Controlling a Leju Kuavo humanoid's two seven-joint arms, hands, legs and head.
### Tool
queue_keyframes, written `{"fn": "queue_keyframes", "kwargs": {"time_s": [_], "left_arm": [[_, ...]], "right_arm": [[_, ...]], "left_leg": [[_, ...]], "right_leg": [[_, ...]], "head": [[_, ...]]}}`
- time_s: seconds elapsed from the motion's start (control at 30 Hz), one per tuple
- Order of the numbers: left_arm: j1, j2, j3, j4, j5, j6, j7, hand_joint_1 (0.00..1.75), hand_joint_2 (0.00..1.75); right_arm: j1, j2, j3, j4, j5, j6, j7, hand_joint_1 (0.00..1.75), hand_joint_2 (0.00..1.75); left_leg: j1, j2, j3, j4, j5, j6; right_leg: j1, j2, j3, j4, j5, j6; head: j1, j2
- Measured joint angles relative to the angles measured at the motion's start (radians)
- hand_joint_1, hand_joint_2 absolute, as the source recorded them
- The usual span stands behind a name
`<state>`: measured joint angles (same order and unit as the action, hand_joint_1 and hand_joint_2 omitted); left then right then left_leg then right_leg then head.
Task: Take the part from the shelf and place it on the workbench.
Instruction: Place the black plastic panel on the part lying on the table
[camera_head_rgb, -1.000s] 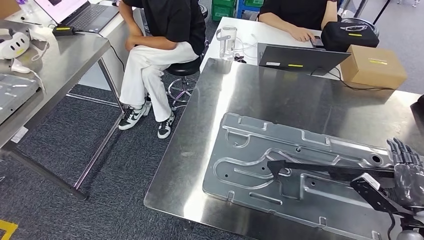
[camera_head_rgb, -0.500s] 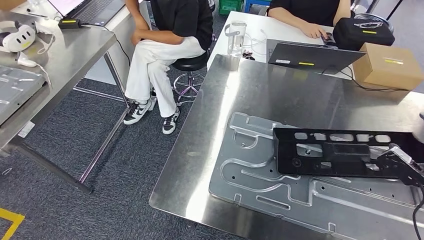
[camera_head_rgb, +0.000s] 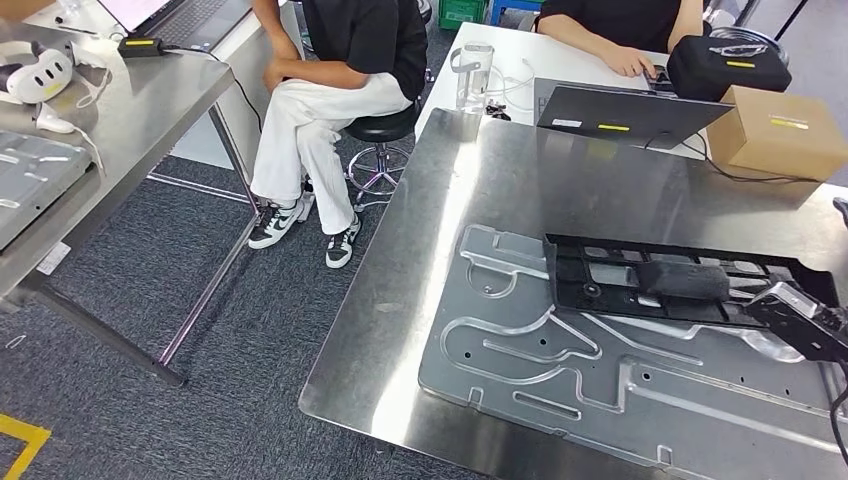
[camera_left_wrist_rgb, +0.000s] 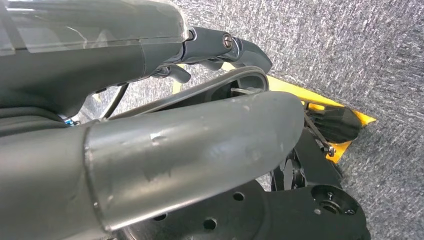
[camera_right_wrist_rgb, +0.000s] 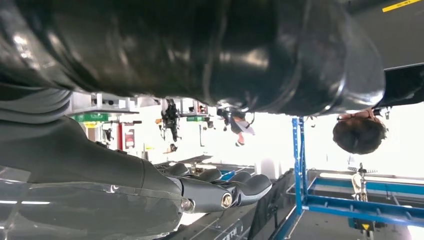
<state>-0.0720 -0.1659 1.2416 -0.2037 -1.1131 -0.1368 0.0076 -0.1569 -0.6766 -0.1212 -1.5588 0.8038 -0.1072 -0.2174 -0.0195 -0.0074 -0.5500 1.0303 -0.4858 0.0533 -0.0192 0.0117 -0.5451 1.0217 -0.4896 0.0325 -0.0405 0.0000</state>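
I see dark grey carpet (camera_head_rgb: 200, 400) at lower left, a steel tabletop (camera_head_rgb: 560, 180) at right, another steel table (camera_head_rgb: 130, 110) upper left, and a round stool (camera_head_rgb: 380, 130) at top centre.

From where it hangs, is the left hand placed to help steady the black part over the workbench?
Probably not. The left hand hangs low over the carpeted floor, while the black part sits over the silver plate toward the workbench's right side, by the right arm.
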Motion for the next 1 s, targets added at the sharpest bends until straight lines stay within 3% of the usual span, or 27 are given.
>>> {"fn": "queue_keyframes", "kwargs": {"time_s": [0.07,0.1,0.23,0.27,0.3,0.4,0.47,0.53,0.6,0.67,0.73,0.77,0.8,0.83,0.87,0.93,1.0], "left_arm": [[-0.001,-0.001,0.0,0.0,0.0,0.0,0.002,0.0,0.0],[-0.002,-0.002,0.0,0.0,0.0,0.001,0.002,0.0,0.0],[-0.002,-0.004,0.003,0.0,0.0,0.001,0.005,0.0,0.0],[-0.001,-0.005,0.004,0.0,0.0,0.001,0.006,0.0,0.0],[0.0,-0.005,0.005,0.0,-0.001,0.001,0.007,0.0,0.0],[0.0,-0.005,0.006,0.0,-0.004,0.001,0.008,0.0,0.0],[0.0,-0.005,0.006,0.0,-0.006,0.001,0.008,0.0,0.0],[0.0,-0.005,0.006,0.0,-0.007,0.003,0.008,0.0,0.0],[0.001,-0.005,0.007,0.0,-0.007,0.006,0.008,0.0,0.0],[0.001,-0.005,0.009,0.0,-0.007,0.009,0.009,0.0,0.0],[0.001,-0.006,0.011,0.0,-0.005,0.011,0.009,0.0,0.0],[0.001,-0.007,0.013,0.0,-0.004,0.012,0.009,0.0,0.0],[0.001,-0.007,0.014,0.0,-0.003,0.013,0.009,0.0,0.0],[0.001,-0.007,0.015,0.0,-0.002,0.013,0.009,0.0,0.0],[0.0,-0.007,0.015,0.0,-0.002,0.014,0.009,0.0,0.0],[-0.002,-0.006,0.016,0.0,-0.001,0.015,0.009,0.0,0.0],[-0.003,-0.004,0.016,0.0,0.0,0.017,0.009,0.0,0.0]], "right_arm": [[0.001,-0.003,0.005,-0.009,0.0,0.0,0.002,0.0,0.0],[0.0,-0.005,0.007,-0.013,0.0,-0.001,0.002,0.0,0.0],[-0.001,-0.008,0.015,-0.019,0.0,-0.002,0.003,0.0,0.0],[0.001,-0.007,0.019,-0.02,0.0,-0.002,0.003,0.0,0.0],[0.002,-0.006,0.023,-0.02,0.0,-0.002,0.003,0.0,0.0],[0.004,-0.005,0.028,-0.021,-0.002,-0.005,0.003,0.0,0.0],[0.014,-0.005,0.027,-0.027,-0.004,-0.013,0.004,0.0,0.0],[0.033,-0.003,0.026,-0.04,-0.006,-0.024,0.002,0.0,0.0],[0.056,0.002,0.024,-0.061,-0.007,-0.038,-0.002,0.0,0.0],[0.082,0.009,0.021,-0.094,-0.003,-0.054,-0.01,0.0,0.0],[0.113,0.022,0.021,-0.131,0.006,-0.072,-0.016,0.0,0.0],[0.13,0.031,0.022,-0.148,0.012,-0.081,-0.018,0.0,0.0],[0.146,0.04,0.023,-0.165,0.017,-0.089,-0.019,0.0,0.0],[0.159,0.049,0.024,-0.181,0.022,-0.094,-0.02,0.0,0.0],[0.169,0.056,0.025,-0.195,0.025,-0.098,-0.021,0.0,0.0],[0.184,0.066,0.025,-0.218,0.028,-0.105,-0.025,0.0,0.0],[0.207,0.076,0.026,-0.245,0.024,-0.118,-0.039,0.0,0.0]], "left_leg": [[0.001,0.001,0.008,-0.022,0.017,0.014],[0.003,0.003,0.014,-0.041,0.03,0.022],[0.006,0.005,0.013,-0.069,0.052,0.032],[0.006,0.005,0.009,-0.066,0.052,0.031],[0.008,0.004,0.003,-0.059,0.051,0.028],[0.015,0.002,-0.023,-0.02,0.039,0.007],[0.013,-0.003,-0.04,0.006,0.034,-0.008],[0.01,-0.008,-0.05,0.017,0.037,-0.016],[0.014,-0.007,-0.063,0.038,0.015,-0.027],[0.019,-0.002,-0.092,0.118,-0.057,-0.038],[0.021,0.0,-0.126,0.239,-0.132,-0.045],[0.022,0.0,-0.13,0.276,-0.145,-0.045],[0.022,0.0,-0.117,0.281,-0.138,-0.042],[0.02,0.0,-0.087,0.249,-0.116,-0.036],[0.018,0.0,-0.042,0.186,-0.087,-0.027],[0.01,0.001,0.048,0.045,-0.062,-0.009],[0.003,0.001,0.081,-0.024,-0.058,-0.003]], "right_leg": [[-0.001,0.0,0.004,-0.009,0.003,0.011],[0.0,-0.001,-0.001,0.002,-0.011,0.013],[-0.005,-0.004,-0.076,0.184,-0.121,0.013],[-0.01,-0.005,-0.086,0.21,-0.123,0.017],[-0.016,-0.006,-0.082,0.208,-0.107,0.022],[-0.027,-0.007,-0.01,0.067,-0.031,0.039],[-0.024,-0.005,0.005,0.028,-0.027,0.032],[-0.023,-0.005,-0.007,0.037,-0.025,0.013],[-0.023,-0.009,-0.018,0.038,-0.018,-0.004],[-0.023,-0.014,-0.033,0.037,-0.005,-0.021],[-0.019,-0.018,-0.052,0.038,0.008,-0.029],[-0.017,-0.019,-0.062,0.038,0.015,-0.03],[-0.014,-0.02,-0.071,0.039,0.022,-0.031],[-0.011,-0.021,-0.079,0.039,0.029,-0.031],[-0.008,-0.021,-0.087,0.039,0.036,-0.031],[-0.005,-0.021,-0.097,0.037,0.051,-0.026],[-0.009,-0.023,-0.099,0.028,0.068,-0.014]], "head": [[0.0,0.0],[0.001,0.0],[0.002,0.0],[0.001,0.0],[0.001,0.0],[0.002,0.0],[0.002,0.0],[0.001,0.0],[0.001,0.0],[0.001,0.0],[0.001,0.0],[0.0,0.0],[0.0,0.0],[0.0,0.0],[0.0,0.0],[0.0,0.0],[0.001,0.0]]}}
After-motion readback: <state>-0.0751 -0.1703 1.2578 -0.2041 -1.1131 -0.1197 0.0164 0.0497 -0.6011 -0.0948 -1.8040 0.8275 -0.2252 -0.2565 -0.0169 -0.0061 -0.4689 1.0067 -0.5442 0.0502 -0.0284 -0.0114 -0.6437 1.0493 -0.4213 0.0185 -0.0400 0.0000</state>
